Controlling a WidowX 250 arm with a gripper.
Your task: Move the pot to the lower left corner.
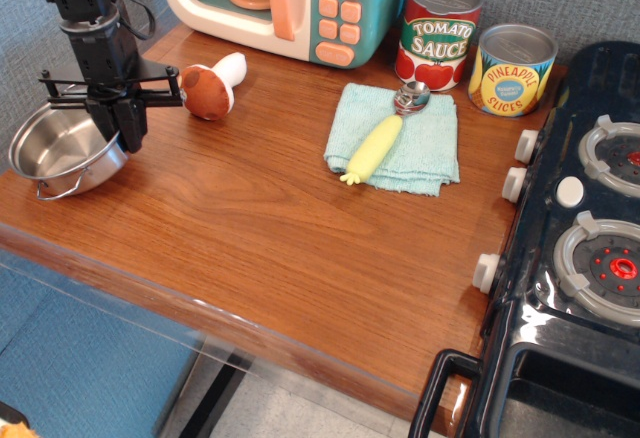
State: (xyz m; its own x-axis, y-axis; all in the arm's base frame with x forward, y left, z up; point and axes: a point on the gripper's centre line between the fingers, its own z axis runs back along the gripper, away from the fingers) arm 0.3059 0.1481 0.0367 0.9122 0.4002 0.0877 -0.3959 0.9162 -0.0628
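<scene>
The shiny steel pot (55,153) sits at the far left of the wooden tabletop, by the left edge, with one wire loop handle pointing to the front. My black gripper (120,128) comes down from above and is shut on the pot's right rim. The pot tilts slightly, and I cannot tell whether it rests on the wood or hangs just above it. The lower left corner (25,220) of the table, with its lighter rounded edge, lies just in front of the pot.
A toy mushroom (212,86) lies right of the gripper. A teal toy microwave (290,3) stands at the back. A yellow-handled scoop (378,143) lies on a blue cloth (425,148). A tomato sauce can (438,33) and a pineapple can (512,68) stand behind it. A black stove (580,248) is on the right.
</scene>
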